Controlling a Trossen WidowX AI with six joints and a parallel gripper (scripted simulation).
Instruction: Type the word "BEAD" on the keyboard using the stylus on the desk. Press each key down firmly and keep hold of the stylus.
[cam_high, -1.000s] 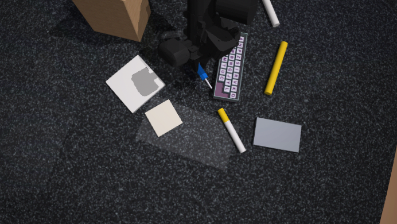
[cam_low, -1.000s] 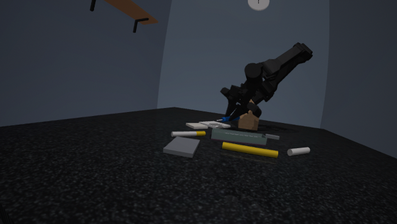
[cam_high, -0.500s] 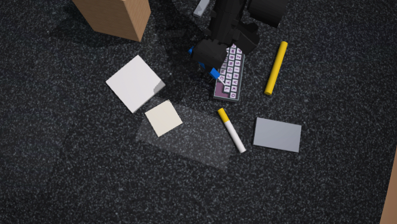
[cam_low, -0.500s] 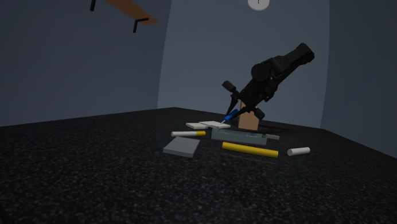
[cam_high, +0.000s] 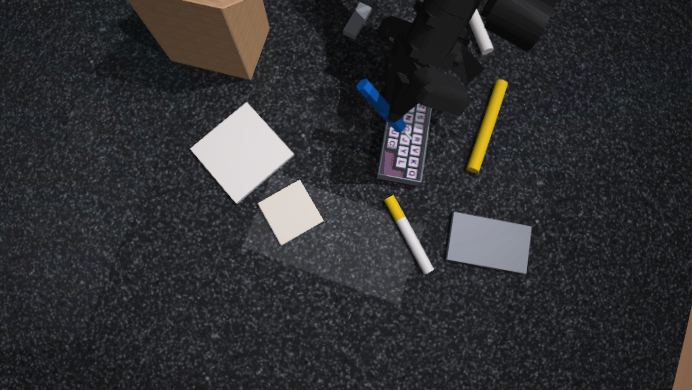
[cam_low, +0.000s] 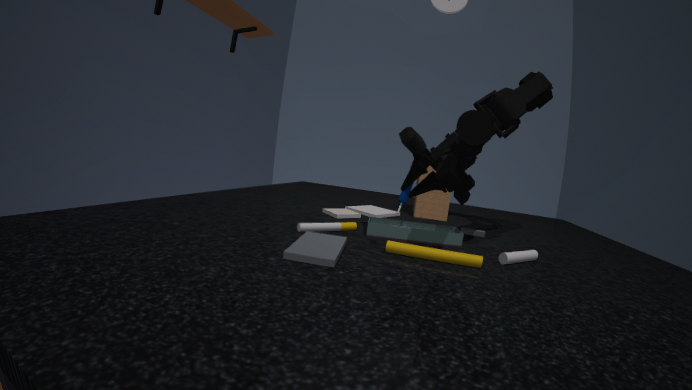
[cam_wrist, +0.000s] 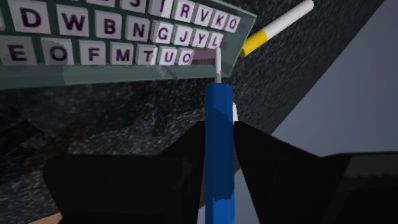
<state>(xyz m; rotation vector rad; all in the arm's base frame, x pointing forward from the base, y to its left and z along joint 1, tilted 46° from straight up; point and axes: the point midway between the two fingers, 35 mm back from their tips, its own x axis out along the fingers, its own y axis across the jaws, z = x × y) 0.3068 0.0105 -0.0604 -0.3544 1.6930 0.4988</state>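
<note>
Left of your pincer (cam_wrist: 218, 145) on the tabletop (cam_high: 100, 300) lie a large white pad (cam_high: 241, 151) and a smaller cream one (cam_high: 290, 212). Your pincer is clamped on the blue stylus (cam_wrist: 218, 150), which runs forward from between the jaws. Its thin grey tip (cam_wrist: 218, 65) sits over the near edge of the keyboard (cam_wrist: 125, 75), close to the C and L keys; you cannot tell whether it touches. Right of it lies a yellow rod (cam_high: 487, 126).
</note>
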